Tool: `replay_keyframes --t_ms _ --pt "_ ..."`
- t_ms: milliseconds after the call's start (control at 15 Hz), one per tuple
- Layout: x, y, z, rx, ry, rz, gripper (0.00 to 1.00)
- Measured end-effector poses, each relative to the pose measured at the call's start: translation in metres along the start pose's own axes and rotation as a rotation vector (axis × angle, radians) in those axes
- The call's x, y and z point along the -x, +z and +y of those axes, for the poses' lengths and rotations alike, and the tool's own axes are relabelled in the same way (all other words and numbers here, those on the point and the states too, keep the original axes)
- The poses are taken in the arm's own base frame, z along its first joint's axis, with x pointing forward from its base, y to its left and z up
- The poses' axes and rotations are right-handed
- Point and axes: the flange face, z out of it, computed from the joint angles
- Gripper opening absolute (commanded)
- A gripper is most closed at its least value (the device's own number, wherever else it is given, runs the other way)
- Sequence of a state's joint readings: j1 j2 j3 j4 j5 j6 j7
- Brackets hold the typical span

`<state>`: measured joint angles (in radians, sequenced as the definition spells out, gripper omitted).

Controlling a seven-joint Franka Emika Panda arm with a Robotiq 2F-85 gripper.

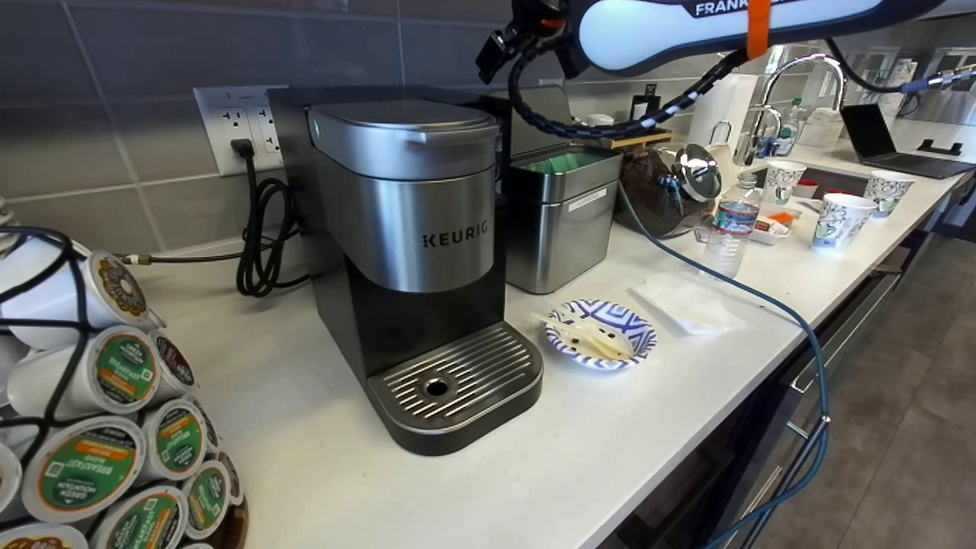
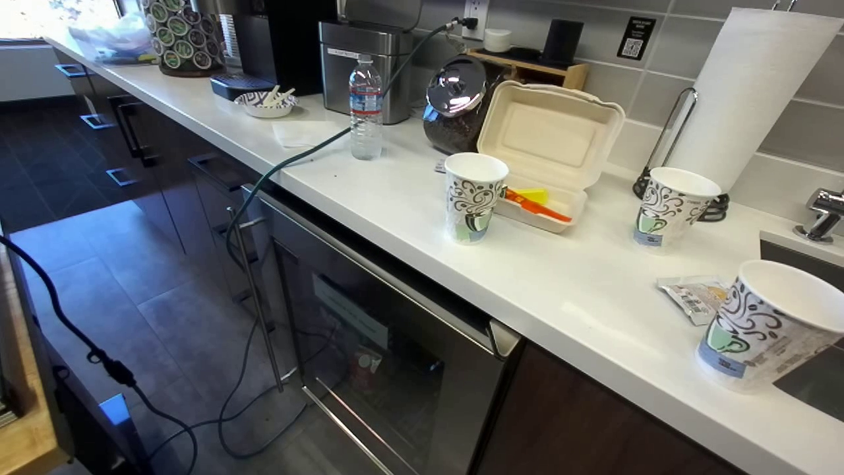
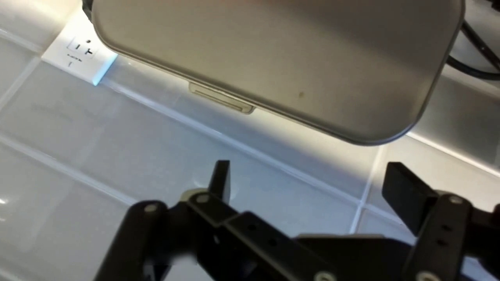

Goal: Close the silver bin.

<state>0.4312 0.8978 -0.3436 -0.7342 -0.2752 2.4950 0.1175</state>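
The silver bin stands on the counter beside the Keurig coffee maker; it also shows in an exterior view. Its lid is raised upright at the back, and green contents show inside. The lid also shows in an exterior view, cut by the top edge. In the wrist view the lid fills the top, with a small tab on its edge. My gripper is high, above the lid and near the wall. In the wrist view the jaws are wide apart and empty, apart from the lid.
The Keurig stands directly beside the bin. A patterned bowl, a water bottle and a glass jar are near it. A blue cable crosses the counter by the bin. The tiled wall is behind.
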Motion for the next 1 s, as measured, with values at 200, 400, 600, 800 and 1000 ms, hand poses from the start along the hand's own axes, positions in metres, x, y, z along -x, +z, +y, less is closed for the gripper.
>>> replay_keyframes --t_ms 200,400,600,800,1000 --pt "-0.001 -0.001 0.002 0.002 0.001 0.002 1.0" --pt "0.0 0.0 0.001 0.004 -0.002 0.001 1.0" --pt "0.007 0.01 -0.009 0.003 -0.022 -0.012 1.0" --pt "0.008 0.014 -0.02 -0.001 -0.033 0.005 1.0" --pt "0.003 0.011 -0.025 0.002 -0.043 0.031 1.0"
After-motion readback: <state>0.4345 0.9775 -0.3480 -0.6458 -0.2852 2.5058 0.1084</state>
